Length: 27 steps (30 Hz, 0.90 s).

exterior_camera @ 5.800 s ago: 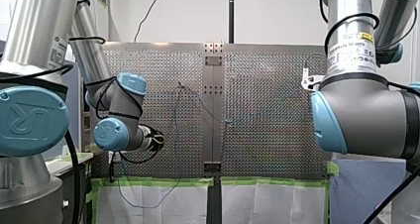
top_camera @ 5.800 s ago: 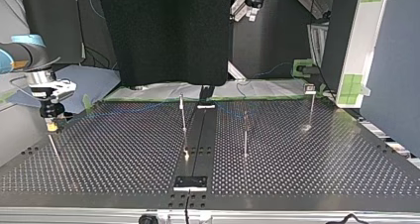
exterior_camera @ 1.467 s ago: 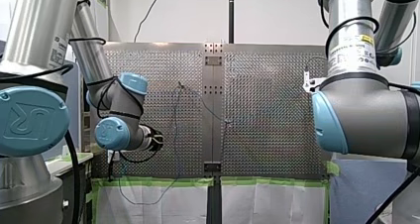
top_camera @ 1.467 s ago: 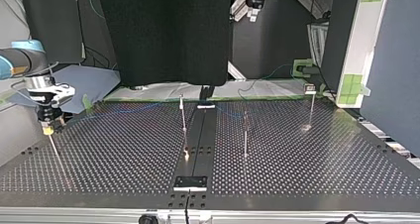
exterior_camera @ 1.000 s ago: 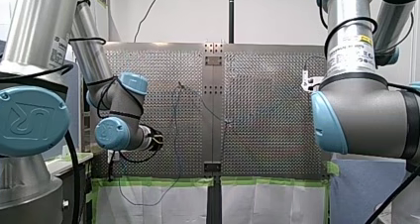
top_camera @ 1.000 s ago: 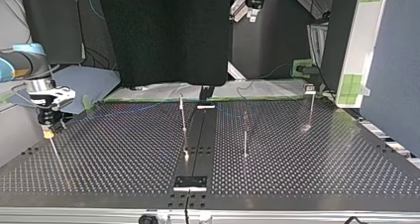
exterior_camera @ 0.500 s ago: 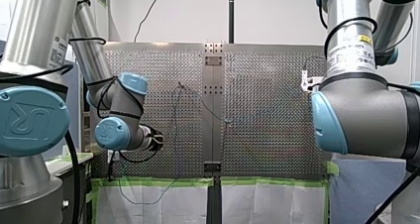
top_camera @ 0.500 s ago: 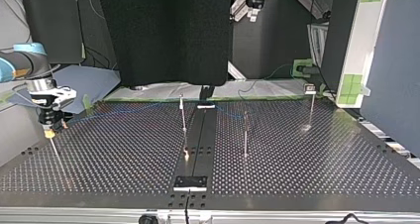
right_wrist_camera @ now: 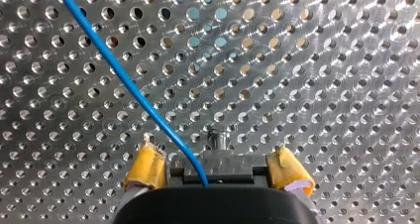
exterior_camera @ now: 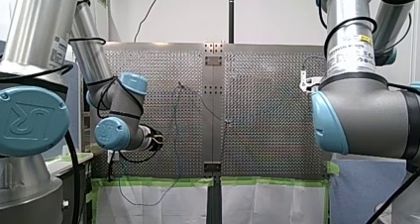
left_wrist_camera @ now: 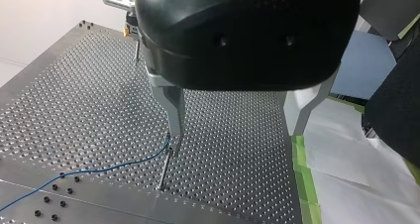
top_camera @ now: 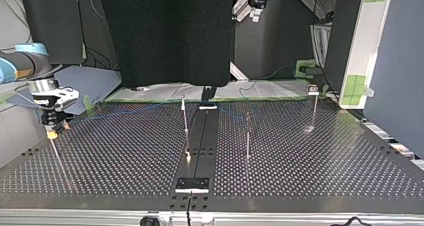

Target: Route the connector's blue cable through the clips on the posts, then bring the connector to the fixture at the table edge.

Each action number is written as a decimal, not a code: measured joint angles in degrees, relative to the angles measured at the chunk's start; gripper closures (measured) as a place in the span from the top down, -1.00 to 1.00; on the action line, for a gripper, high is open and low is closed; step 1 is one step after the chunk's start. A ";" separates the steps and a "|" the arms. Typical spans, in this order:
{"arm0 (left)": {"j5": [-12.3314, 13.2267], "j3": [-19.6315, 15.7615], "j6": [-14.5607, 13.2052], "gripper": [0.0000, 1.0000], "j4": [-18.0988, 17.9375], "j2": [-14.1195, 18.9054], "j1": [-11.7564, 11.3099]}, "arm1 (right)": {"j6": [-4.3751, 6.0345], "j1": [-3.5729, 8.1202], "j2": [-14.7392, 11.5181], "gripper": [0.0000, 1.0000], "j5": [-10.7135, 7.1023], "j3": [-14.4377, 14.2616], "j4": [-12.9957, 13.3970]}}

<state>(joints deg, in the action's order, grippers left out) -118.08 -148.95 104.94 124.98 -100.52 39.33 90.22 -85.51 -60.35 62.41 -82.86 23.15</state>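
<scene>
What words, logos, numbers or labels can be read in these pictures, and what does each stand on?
"UR": the logo raised on the blue joint cap of my left arm, in the front view.
The white and yellow label on my right arm's tube has print too small to read.
The pale sticker on my left arm's tube is too blurred to read.
The top view and both wrist views show no text.

Top view, ref centre rail (top_camera: pixel 203 136): post 1 (top_camera: pixel 185 117) just left; post 2 (top_camera: pixel 247 135) right, nearer cam; post 3 (top_camera: pixel 314 110) far right; post 4 (top_camera: pixel 55 153) far left, beneath connector (right_wrist_camera: pixel 218 170); fixture (top_camera: pixel 192 184) at rail's near end.
</scene>
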 joint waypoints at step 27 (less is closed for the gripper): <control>-0.53 -0.09 -0.09 1.00 0.18 -0.05 0.02 | -0.08 -0.87 -0.01 1.00 -0.12 0.03 -0.43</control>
<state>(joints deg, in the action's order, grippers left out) -118.60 -149.04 104.85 125.17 -100.57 39.35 90.15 -86.38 -60.36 62.29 -82.83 22.72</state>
